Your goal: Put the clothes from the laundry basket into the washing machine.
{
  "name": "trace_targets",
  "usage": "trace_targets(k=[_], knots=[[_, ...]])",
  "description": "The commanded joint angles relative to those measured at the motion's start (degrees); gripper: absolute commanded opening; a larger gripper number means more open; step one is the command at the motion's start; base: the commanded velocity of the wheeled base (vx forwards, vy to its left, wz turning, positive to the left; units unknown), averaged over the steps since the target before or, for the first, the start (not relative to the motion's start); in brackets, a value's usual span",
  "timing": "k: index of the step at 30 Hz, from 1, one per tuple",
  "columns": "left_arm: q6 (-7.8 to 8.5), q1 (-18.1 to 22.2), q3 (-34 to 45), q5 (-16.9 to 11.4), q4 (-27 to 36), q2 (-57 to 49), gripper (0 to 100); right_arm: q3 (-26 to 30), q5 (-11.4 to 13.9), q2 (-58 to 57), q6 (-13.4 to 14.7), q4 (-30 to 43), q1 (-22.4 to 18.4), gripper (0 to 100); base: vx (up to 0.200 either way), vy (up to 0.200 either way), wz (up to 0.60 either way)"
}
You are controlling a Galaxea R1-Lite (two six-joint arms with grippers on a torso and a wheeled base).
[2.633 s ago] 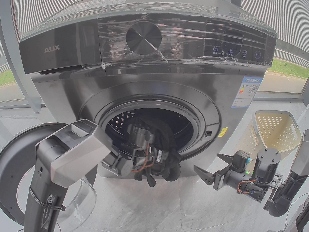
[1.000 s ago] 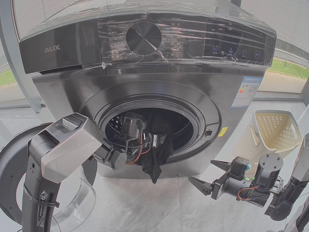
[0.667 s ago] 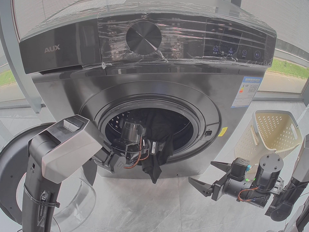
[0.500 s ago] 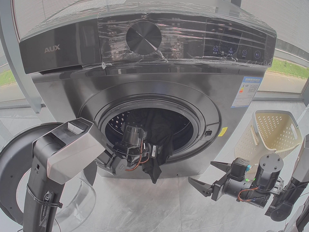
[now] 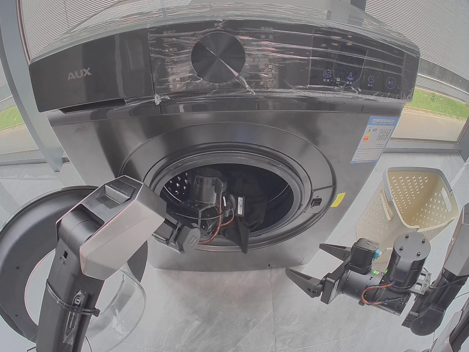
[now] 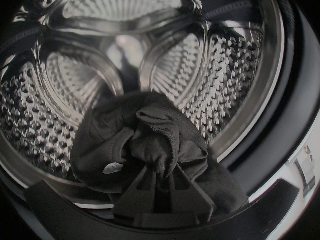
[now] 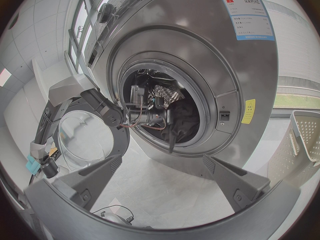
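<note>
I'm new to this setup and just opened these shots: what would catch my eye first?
The big grey metal front-loading washing machine fills the middle, its round door swung open. At its opening the left gripper is shut on a crumpled black fabric garment, one end hanging over the rim. To the right, the right gripper hangs open above the floor near a cream perforated plastic laundry basket.
</note>
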Motion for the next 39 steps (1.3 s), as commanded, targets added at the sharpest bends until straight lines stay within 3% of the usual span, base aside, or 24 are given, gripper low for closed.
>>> trace_targets(k=[1, 5, 6, 11, 21, 29, 33, 34, 39], knots=[[-0.91, 0.68, -8.83, 2.36, -1.85, 2.84, 0, -0.14, 0.02, -0.04, -0.01, -0.03, -0.15, 100, 0.000, 0.000, 0.00], [-0.91, 1.12, -9.89, 2.45, -2.73, 3.81, 0, -0.05, 0.02, -0.04, -0.01, -0.03, -0.23, 100, 0.000, 0.000, 0.00], [-0.91, 1.12, -9.36, 2.36, -2.90, 3.72, 100, -0.05, 0.02, -0.13, -0.01, -0.03, -0.23, 100, 0.000, 0.000, 0.00], [-1.00, 0.68, -5.75, 2.10, -3.08, 2.40, 100, -0.14, 0.02, -0.13, -0.01, -0.03, -0.32, 100, 0.000, 0.000, 0.00], [-0.56, -1.25, 4.70, -1.15, -2.03, -1.99, 100, -0.23, 0.02, 0.04, -0.01, -0.03, -0.32, 100, 0.000, 0.000, 0.00], [-0.30, -1.43, 4.35, -2.21, -1.50, 1.35, 100, -0.23, 0.02, 0.04, -0.01, -0.03, -0.23, 100, 0.000, 0.000, 0.00], [1.02, -0.55, 2.77, -1.77, -1.06, 4.07, 100, -0.32, 0.02, -0.04, -0.01, -0.03, -0.15, 100, 0.000, 0.000, 0.00], [1.20, -0.20, 2.42, -1.77, -1.06, 4.34, 0, -0.32, 0.02, -0.04, -0.01, -0.03, -0.15, 100, 0.000, 0.000, 0.00], [1.11, 0.07, -0.57, -1.77, -0.97, 4.69, 0, -0.32, 0.02, 0.04, -0.01, -0.03, -0.06, 100, 0.000, 0.000, 0.00]])
